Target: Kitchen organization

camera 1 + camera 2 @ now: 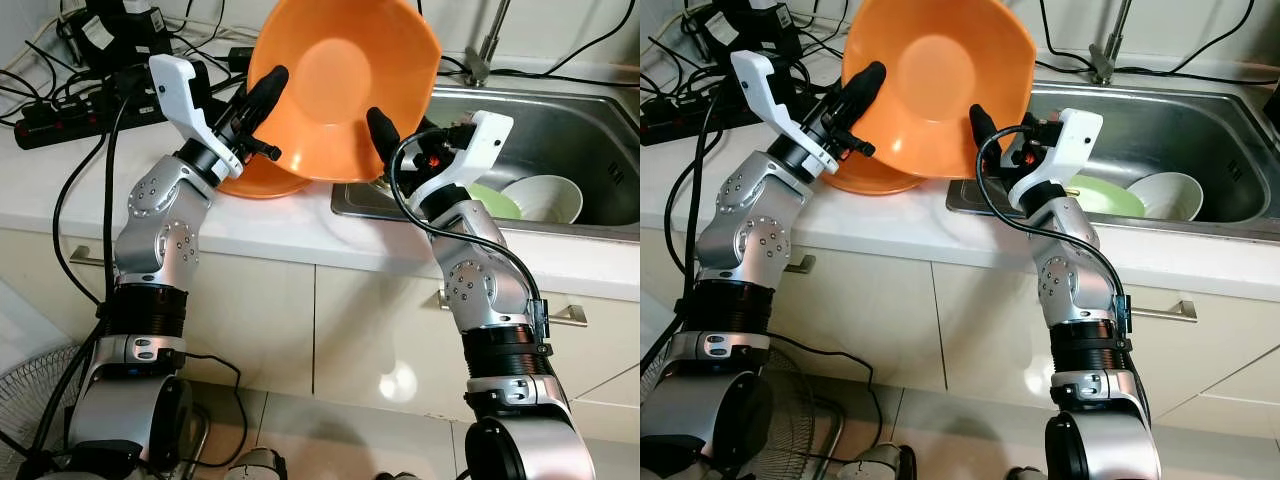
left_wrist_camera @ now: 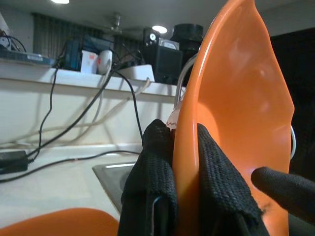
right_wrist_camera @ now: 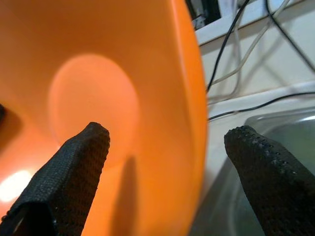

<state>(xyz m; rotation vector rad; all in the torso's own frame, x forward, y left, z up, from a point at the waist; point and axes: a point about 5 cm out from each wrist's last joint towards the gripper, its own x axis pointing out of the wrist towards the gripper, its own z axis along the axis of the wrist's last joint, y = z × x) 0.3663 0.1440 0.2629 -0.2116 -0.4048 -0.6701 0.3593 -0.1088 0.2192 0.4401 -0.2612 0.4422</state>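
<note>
A large orange bowl (image 1: 340, 90) is held up tilted over the counter edge beside the sink, its hollow facing me. My left gripper (image 2: 179, 137) is shut on the bowl's left rim, one finger inside and one behind. My right gripper (image 3: 169, 132) is open and straddles the bowl's lower right rim; one black finger (image 1: 381, 130) lies inside the bowl, and I cannot tell whether it touches. A second orange bowl (image 1: 258, 183) rests on the white counter under the raised one.
The steel sink (image 1: 570, 125) on the right holds a green plate (image 1: 495, 203) and a white bowl (image 1: 543, 197), with the faucet (image 1: 487, 45) behind. Power strips and black cables (image 1: 60, 120) crowd the counter's back left. A fan (image 1: 30, 400) stands on the floor at left.
</note>
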